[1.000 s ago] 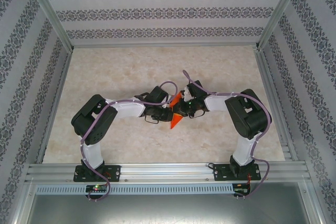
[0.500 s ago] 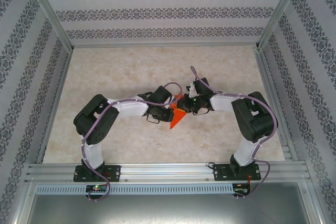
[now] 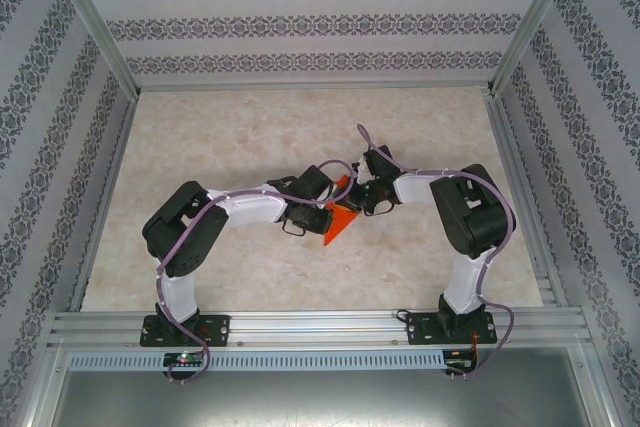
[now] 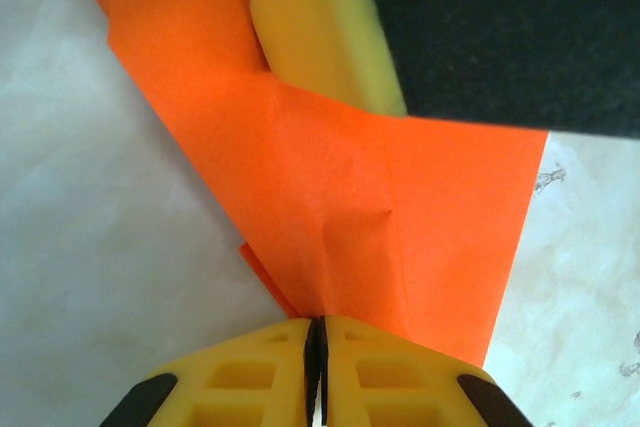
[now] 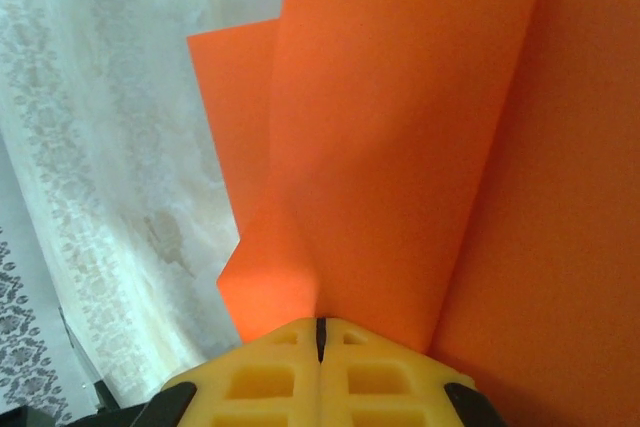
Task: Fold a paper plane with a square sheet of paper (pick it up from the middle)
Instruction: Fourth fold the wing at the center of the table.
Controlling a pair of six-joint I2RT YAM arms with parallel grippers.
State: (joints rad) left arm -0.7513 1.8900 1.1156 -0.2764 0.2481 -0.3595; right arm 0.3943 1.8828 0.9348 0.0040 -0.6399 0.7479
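Reaching inward, both arms are bent over the orange sheet (image 3: 340, 220). It is pinched by left gripper (image 4: 315, 332) and right gripper (image 5: 320, 332), jaws pressed together. Its far end is masked by them.

Ahead of the closed jaws of the left gripper (image 4: 315, 332), the sheet of paper (image 4: 380, 217) fills your path. Just beyond it, a yellow finger (image 4: 320, 32) and the dark body of the right gripper (image 5: 320, 332) block passage. You have bare table (image 4: 100, 247) on either side. Ahead and right of the right jaws the paper obstructs. To their left the way is open.
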